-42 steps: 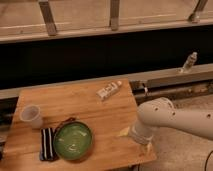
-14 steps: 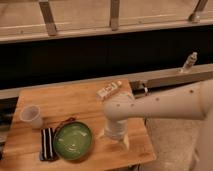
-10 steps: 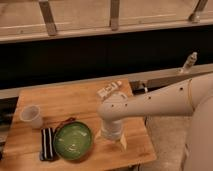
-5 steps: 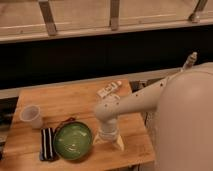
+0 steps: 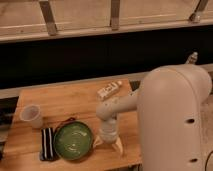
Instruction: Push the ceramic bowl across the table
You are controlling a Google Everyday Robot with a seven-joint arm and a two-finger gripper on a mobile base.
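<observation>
Your gripper (image 5: 106, 145) is down at the front of the table (image 5: 75, 100), just right of the bowl (image 5: 73, 141). Its two pale fingers (image 5: 118, 146) stand spread apart, tips pointing down at the wood, with nothing held between them. The left finger sits right beside the bowl's rim; you cannot tell whether it touches. Whether the tips rest on the board or hang just above it is also unclear.

The bowl is near the front edge, left of centre. It is green inside with a dark rim and sits upright. The inside looks bare apart from glare spots.

Your arm (image 5: 172, 120) fills the right foreground. It hides the table's right end and front right corner and is cut off by the bottom and right borders.

A dark striped object (image 5: 47, 143) lies flat just left of the bowl, close to or against the rim; what it is cannot be made out. A thin dark-reddish sliver shows at the bowl's upper left rim, too small to identify.

A whitish cup (image 5: 31, 115) stands upright near the left edge, apart from the bowl. A small pale bottle (image 5: 110, 90) lies at an angle near the far edge, its label unreadable.

The table's left front corner runs out of view.
</observation>
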